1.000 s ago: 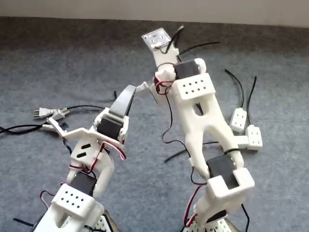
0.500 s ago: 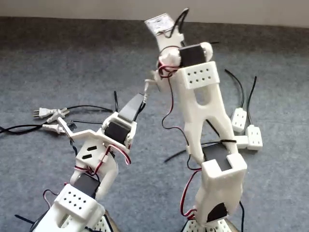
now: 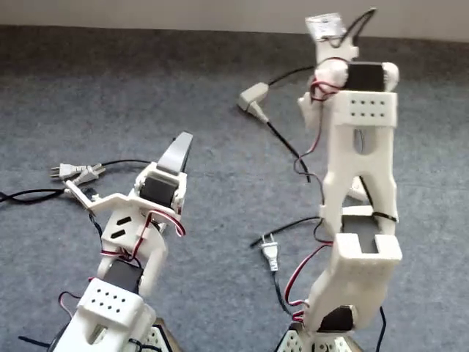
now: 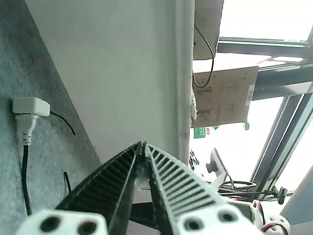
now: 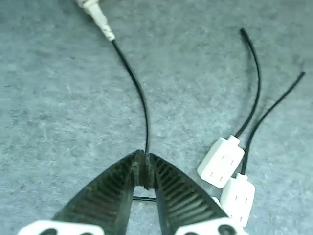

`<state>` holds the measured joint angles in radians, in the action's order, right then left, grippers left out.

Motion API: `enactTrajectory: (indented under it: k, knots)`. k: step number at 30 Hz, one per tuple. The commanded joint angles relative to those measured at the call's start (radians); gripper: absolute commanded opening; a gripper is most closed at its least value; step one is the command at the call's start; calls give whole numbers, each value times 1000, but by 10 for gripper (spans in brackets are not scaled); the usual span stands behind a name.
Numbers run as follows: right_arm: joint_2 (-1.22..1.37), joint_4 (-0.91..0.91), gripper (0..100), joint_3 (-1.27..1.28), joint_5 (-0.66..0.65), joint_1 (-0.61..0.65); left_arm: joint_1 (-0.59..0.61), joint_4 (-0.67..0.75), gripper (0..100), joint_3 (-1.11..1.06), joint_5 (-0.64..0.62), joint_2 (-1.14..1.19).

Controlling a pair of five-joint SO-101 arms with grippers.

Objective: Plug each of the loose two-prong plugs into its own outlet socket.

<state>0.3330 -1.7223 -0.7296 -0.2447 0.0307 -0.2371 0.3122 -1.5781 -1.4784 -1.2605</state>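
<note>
Your right gripper (image 5: 145,155) has its jaws together high over the grey carpet (image 3: 88,95). A black cord (image 5: 134,83) runs straight up to their tip, and these views do not settle whether it is pinched there or merely passes beneath. That cord leads to a plug already seated in a socket (image 3: 253,99), lying near the far edge where the carpet meets the wall (image 3: 146,15), so that pair looks finished. Your left gripper (image 4: 142,147) is likewise closed with nothing in it and tilted up toward the wall, which reads as parked out of the way. Work remains: one loose plug (image 3: 271,253) lies just in front of the right arm's base, and another plug (image 3: 73,173) rests near the left margin beside the left arm. The spare sockets (image 5: 222,161) sit side by side with their cords trailing away, close under the right arm and well apart from that left-hand plug. Open carpet between the arms gives you room to carry a plug across. Mind the cords crossing near the right arm's base, since they look likely to snag.
</note>
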Motion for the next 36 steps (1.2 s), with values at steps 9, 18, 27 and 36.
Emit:
enactTrajectory:
  k: [9, 18, 27, 36]
  knots:
    - [-19, -39, 8, 252, -123, -306, -77, -517, 7, 240, 221, 2]
    - [-65, -39, 9, 406, -140, -340, -188, -842, 7, 364, 364, 4]
    - [-354, -38, 10, 792, -276, -249, -252, -896, 7, 384, 410, 4]
    - [-565, -10, 10, 1132, -276, 74, -15, -898, 7, 412, 408, 97]
